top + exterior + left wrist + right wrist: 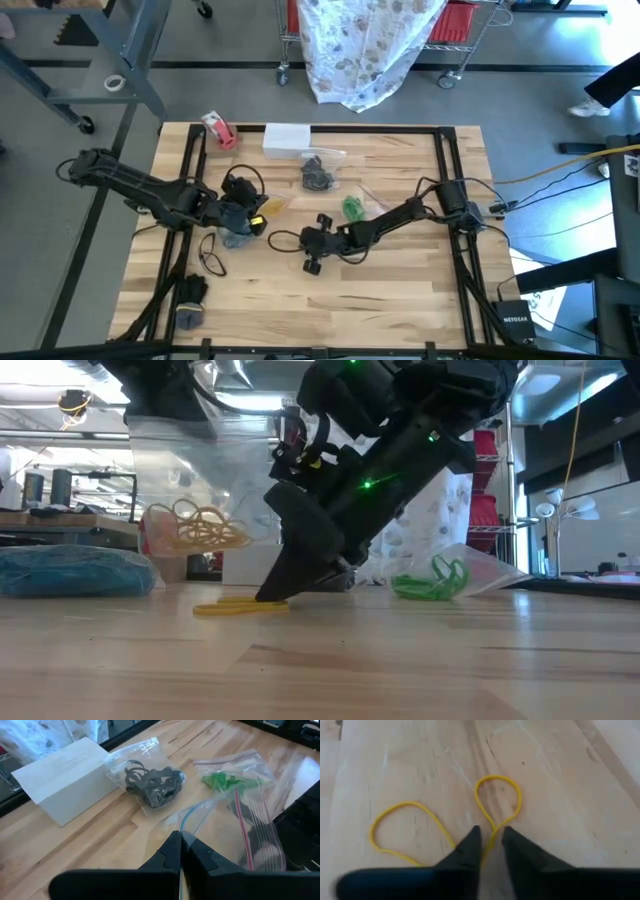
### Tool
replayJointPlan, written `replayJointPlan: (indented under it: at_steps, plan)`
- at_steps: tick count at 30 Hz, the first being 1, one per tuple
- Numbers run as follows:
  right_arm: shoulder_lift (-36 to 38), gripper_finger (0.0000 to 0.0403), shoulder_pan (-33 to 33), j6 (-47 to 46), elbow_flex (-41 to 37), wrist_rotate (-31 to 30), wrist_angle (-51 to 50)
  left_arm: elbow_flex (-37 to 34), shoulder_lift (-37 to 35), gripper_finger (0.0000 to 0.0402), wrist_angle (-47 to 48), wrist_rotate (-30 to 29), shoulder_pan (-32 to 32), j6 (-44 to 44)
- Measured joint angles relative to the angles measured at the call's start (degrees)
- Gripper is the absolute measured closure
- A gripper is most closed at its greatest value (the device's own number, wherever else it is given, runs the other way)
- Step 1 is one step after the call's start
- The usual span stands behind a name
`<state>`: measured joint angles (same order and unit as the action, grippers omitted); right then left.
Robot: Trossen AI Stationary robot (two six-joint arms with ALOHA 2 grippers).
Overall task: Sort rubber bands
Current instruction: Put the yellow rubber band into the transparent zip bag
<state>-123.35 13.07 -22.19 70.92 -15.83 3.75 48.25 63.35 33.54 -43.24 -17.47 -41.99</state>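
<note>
While the left gripper (252, 222) hangs over the table's left-middle with its fingers (172, 855) pressed together, seemingly pinching a clear bag (190, 480) that holds tan-yellow rubber bands (200, 528), the right gripper (490, 837) reaches to the table's centre. Its fingertips, slightly apart, touch the wood astride a yellow rubber band (497, 802), with a second yellow loop (405, 830) just beside. Bagged black bands (152, 785) and green bands (225, 781) lie farther back.
</note>
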Motion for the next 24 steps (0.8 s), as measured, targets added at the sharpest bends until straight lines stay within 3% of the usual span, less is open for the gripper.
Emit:
replayJointPlan:
  at_steps: [3,7,15,20,24]
  plan:
    - [0.0,0.0392,0.1,2.1,0.0,0.0,-0.4,0.0,0.0,0.0401,0.0,0.0,0.0,0.0]
    - [2.3,0.0395,1.4,5.6,-0.3,-1.7,-3.4,0.0,0.0,0.0401,0.0,0.0,-0.1,0.0]
    - [15.7,0.0401,7.3,12.0,-0.4,-13.1,-12.1,0.0,1.1,0.0401,-0.7,1.8,-0.7,-0.2]
    - [24.1,0.0402,10.3,19.2,-0.3,-20.1,-7.2,0.0,4.1,0.0401,-5.2,3.8,-1.8,0.0]
    - [26.9,0.0402,10.7,25.0,-0.3,-21.3,0.7,0.0,7.2,0.0401,-10.6,5.9,-2.7,1.9]
